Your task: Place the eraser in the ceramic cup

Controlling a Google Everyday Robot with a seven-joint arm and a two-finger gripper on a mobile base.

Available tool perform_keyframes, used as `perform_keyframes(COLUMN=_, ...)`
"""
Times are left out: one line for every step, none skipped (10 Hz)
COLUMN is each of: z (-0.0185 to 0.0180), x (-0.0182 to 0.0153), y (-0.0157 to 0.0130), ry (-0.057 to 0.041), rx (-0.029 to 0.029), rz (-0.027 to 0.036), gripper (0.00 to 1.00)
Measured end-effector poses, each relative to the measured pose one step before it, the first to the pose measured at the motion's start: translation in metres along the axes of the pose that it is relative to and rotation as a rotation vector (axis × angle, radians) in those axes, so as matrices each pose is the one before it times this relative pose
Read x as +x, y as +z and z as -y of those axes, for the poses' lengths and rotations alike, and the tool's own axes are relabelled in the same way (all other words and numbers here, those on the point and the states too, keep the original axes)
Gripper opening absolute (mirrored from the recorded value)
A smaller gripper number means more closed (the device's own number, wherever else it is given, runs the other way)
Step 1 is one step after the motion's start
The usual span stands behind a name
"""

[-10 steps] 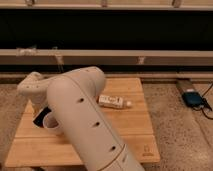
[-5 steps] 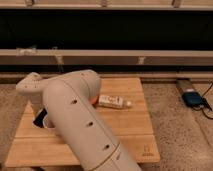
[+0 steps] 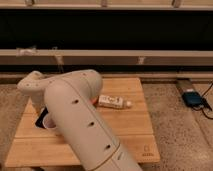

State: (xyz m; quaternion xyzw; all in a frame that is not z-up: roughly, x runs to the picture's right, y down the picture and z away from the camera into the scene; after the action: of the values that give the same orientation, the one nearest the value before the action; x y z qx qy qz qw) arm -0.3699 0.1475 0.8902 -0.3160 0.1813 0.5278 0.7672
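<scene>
The ceramic cup (image 3: 49, 123) is a small white cup on the left part of the wooden board (image 3: 135, 130); only a piece of its rim shows past my arm. My gripper (image 3: 40, 119) shows only as a dark shape right beside the cup on its left, at the end of the white arm (image 3: 80, 120) that fills the middle of the view. The eraser cannot be made out as a separate thing; it is hidden by the arm or lost in that dark shape.
A long white labelled bottle (image 3: 113, 102) lies on the board right of the arm, with an orange sliver of a dish (image 3: 94, 100) at its left end. A blue device (image 3: 192, 97) with a cable lies on the speckled floor at the right. A dark wall with rails runs behind.
My arm has swung a little to the left, uncovering the orange sliver at the white bottle's left end. The cup and the bottle have not moved.
</scene>
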Motion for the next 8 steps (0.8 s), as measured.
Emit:
perform_keyframes(z=0.00027, x=-0.00017, y=-0.00018, ry=0.00068, rx=-0.00049, rz=0.00049, gripper=0.00)
perform_keyframes(z=-0.00096, x=-0.00006, y=-0.00030, ry=-0.00049, rx=-0.00178, rz=0.00061, gripper=0.00)
perform_keyframes(z=-0.00110, x=0.00014, y=-0.00011, ry=-0.00174, rx=-0.00021, rz=0.00017, gripper=0.00)
perform_keyframes(z=-0.00023, x=-0.00073, y=-0.00130, ry=-0.00105, rx=-0.00429, rz=0.00590, gripper=0.00)
perform_keyframes(z=-0.00386, x=-0.00199, y=-0.00440, ry=-0.00500, rx=-0.01755, rz=0.01710, gripper=0.00)
perform_keyframes(z=-0.00424, x=-0.00539, y=-0.01390, ry=-0.00852, rx=-0.02383, rz=0.03518, gripper=0.00)
perform_keyframes(z=-0.00194, x=-0.00651, y=-0.01617, ry=-0.00638, rx=-0.01668, rz=0.03541, gripper=0.00)
perform_keyframes(z=-0.00281, x=-0.00559, y=-0.01329, ry=-0.00535, rx=-0.01384, rz=0.02860, gripper=0.00)
